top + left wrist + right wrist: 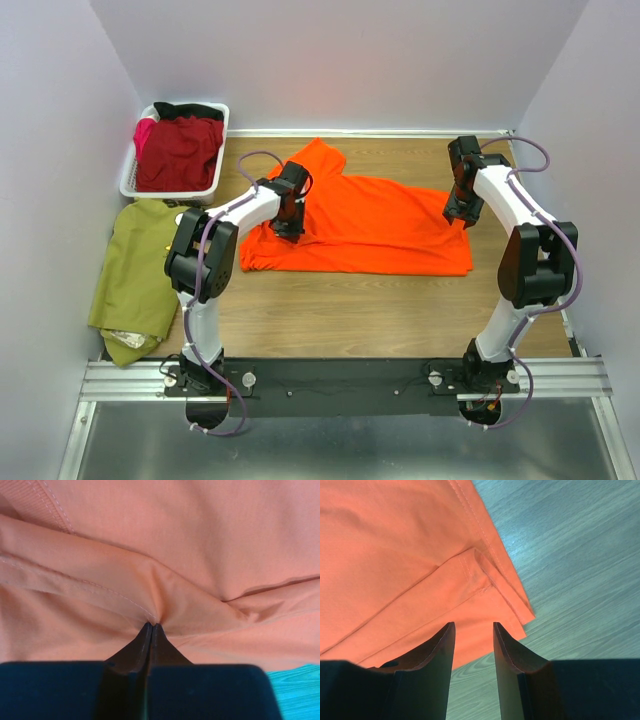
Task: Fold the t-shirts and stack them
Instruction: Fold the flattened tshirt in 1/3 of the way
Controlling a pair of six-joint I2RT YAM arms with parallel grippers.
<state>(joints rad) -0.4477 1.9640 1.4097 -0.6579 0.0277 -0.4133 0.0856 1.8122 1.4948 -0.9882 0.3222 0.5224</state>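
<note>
The overhead view alone takes in all three shirts: the orange shirt spread on the table between the two arms, a red shirt heaped in the one basket at far left, and an olive shirt lying just beside the basket, nearer the arms. Only the left wrist view shows the left gripper pressed closed, pinching a pucker of orange cloth by a stitched seam. The right wrist view shows the right gripper narrowly parted, holding nothing, over the orange shirt's hemmed corner.
</note>
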